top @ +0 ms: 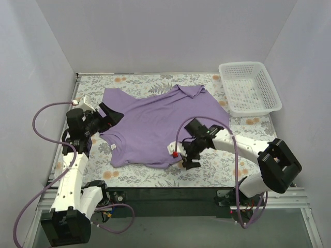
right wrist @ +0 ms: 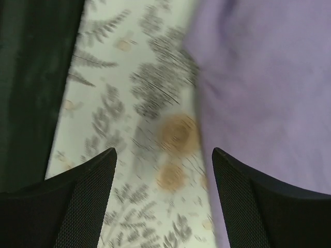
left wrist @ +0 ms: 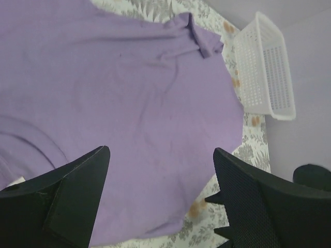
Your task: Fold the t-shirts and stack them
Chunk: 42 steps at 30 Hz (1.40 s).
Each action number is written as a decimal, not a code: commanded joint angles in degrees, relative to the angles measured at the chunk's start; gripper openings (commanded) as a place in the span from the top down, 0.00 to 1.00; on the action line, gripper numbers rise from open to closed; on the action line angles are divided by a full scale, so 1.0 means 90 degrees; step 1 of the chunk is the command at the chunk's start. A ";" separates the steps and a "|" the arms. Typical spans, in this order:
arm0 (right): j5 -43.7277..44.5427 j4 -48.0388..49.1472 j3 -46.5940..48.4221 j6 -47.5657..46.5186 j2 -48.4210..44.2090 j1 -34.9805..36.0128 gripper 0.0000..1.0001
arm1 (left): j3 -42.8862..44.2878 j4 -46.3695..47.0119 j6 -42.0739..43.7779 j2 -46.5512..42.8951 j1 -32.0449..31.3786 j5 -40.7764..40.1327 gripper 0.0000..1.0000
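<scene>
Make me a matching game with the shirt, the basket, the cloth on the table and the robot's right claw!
Things:
1. t-shirt
2. basket
3. tablecloth
4. right gripper

Descriptions:
A. white, in the far right corner
B. jaws open, over the shirt's near edge
C. purple, lying spread out
D. flowery print

Pairs: 1-C, 2-A, 3-D, 4-B

left gripper (left wrist: 160, 154) jaws spread wide; right gripper (right wrist: 163, 154) likewise, pointing down.
</scene>
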 commanded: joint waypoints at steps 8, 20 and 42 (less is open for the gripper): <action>0.2197 0.1458 0.0702 0.1279 0.1033 0.2288 0.21 | -0.0262 -0.1652 -0.0365 -0.1398 -0.0010 -0.0422 0.20; 0.0552 0.0191 0.1298 0.0940 0.1377 0.2769 0.99 | 0.0432 -0.2552 -0.0746 -0.1272 -0.0127 -0.1674 0.22; 0.1122 0.0529 0.1533 0.2012 0.0485 -0.1545 0.40 | -0.0319 -0.1127 -0.0395 -0.0521 -0.0157 -0.0143 0.19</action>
